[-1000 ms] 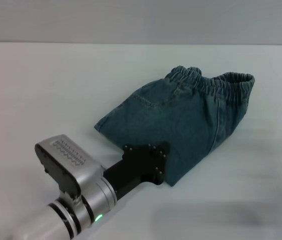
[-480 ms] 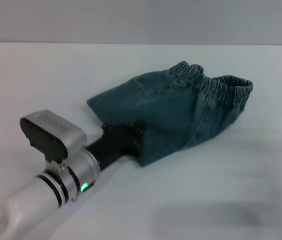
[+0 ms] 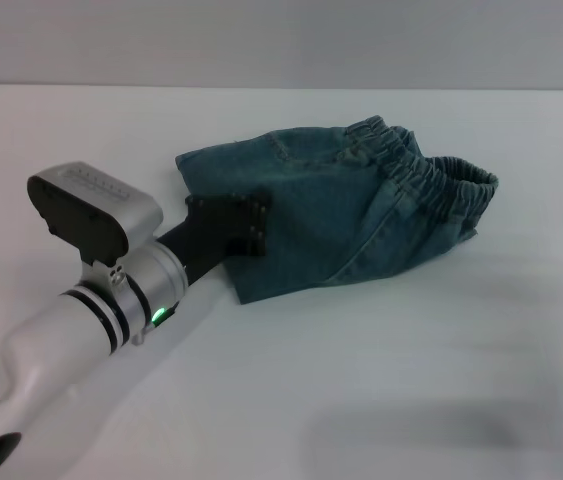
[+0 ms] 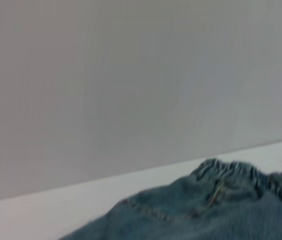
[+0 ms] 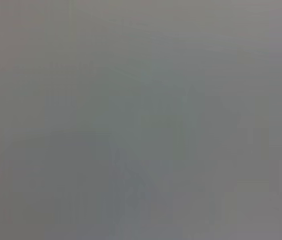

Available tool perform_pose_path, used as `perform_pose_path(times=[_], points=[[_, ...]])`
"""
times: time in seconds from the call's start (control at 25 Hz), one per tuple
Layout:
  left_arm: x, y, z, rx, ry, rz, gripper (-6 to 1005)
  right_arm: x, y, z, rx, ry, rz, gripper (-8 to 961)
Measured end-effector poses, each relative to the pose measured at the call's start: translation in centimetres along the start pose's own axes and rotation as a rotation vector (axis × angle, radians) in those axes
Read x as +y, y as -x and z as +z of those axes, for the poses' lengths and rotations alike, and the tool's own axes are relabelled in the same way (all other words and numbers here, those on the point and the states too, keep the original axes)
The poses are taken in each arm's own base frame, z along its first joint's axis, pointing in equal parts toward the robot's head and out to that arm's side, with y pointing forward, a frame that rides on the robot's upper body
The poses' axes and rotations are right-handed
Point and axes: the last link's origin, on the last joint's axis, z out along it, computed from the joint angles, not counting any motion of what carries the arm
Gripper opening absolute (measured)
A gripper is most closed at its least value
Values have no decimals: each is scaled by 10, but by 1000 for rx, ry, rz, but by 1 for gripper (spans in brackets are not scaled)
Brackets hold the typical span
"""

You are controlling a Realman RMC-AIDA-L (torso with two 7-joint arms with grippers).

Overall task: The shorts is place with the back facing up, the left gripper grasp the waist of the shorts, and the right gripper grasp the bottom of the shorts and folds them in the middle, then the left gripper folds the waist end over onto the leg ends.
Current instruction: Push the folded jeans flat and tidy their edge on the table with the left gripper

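White and bare, the desk [image 3: 411, 380] runs back to a grey wall. On it lie the shorts [image 3: 341, 215], folded, with the waist of the shorts [image 3: 431, 180] at the robot's right, far side. From the near left, the left arm reaches diagonally forward; the left gripper [image 3: 251, 225] sits at the shorts' left edge, closed on the fabric. No right gripper shows.

The shorts [image 3: 351, 215], blue faded-wash denim, lie folded in a bundle on the white table [image 3: 441, 380], with a curved pocket seam showing on the upper layer. The waist of the shorts [image 3: 431, 180], a gathered, ruffled elastic band, sits at the far right edge of the bundle, rumpled and slightly raised.
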Motion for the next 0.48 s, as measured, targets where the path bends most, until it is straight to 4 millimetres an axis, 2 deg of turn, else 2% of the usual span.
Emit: perform_pose_path(times=[0.12,0.4,0.48], points=[[10,-5,-4,50,22,-40,15,1,-1,1,5,4,1,42],[49,11,-20,47,104,-8,20,6,-4,10,27,29,-2,42],[53,13,-22,43,110,-16,21,6,-4,10,27,31,-3,42]])
